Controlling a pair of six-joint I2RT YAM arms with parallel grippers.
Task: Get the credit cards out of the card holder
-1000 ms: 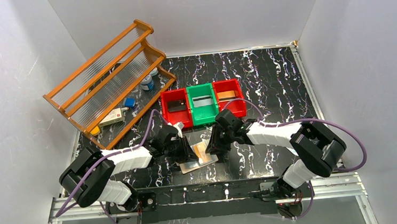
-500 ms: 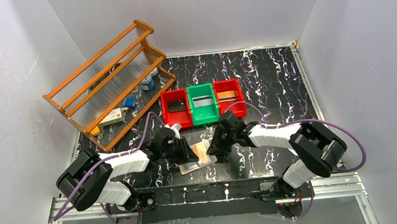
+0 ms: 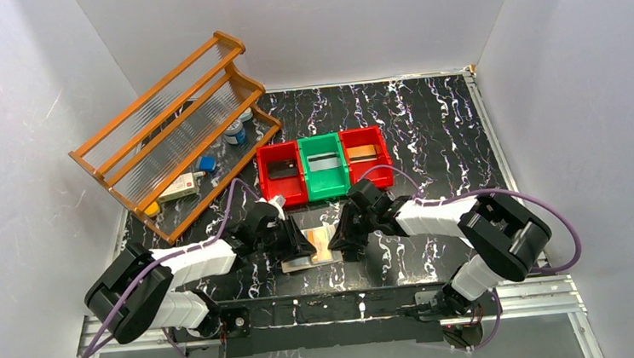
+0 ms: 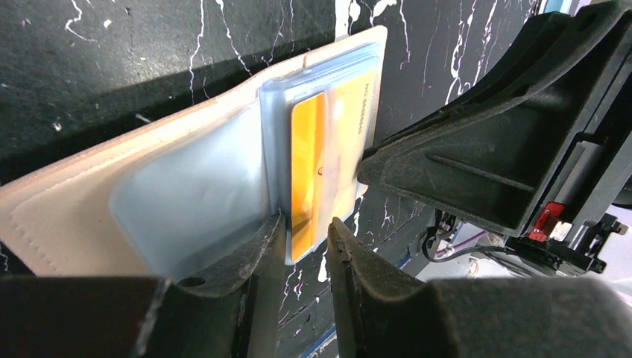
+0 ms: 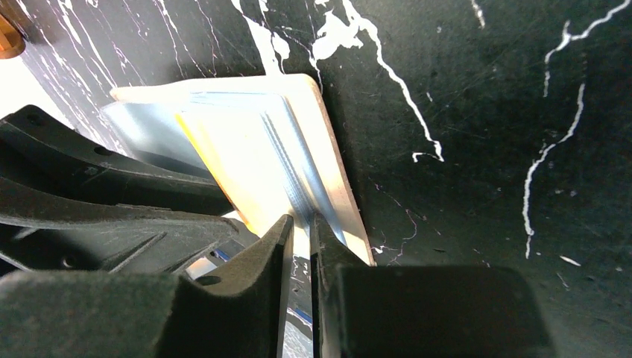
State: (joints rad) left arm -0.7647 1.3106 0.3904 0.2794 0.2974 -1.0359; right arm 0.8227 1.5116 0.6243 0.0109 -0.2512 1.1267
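The tan card holder (image 3: 305,264) lies open near the front edge between my two grippers. In the left wrist view its pale blue sleeves (image 4: 186,194) show, and one holds an orange-gold card (image 4: 320,164). My left gripper (image 4: 305,231) is slightly open, with the lower corner of that card and sleeve between its jaws. My right gripper (image 5: 301,224) is pinched shut on the edge of a sleeve of the card holder (image 5: 261,142). A dark card (image 3: 280,170), a silvery grey card (image 3: 324,162) and an orange card (image 3: 362,151) lie in the bins.
A red bin (image 3: 266,162), a green bin (image 3: 322,143) and a second red bin (image 3: 379,140) stand in a row just behind the card holder. A wooden rack (image 3: 164,127) with small items lies at the back left. White walls close in three sides.
Both grippers have edged a little toward the front-left with the card holder. The holder's inner leaf now stands more upright between them.
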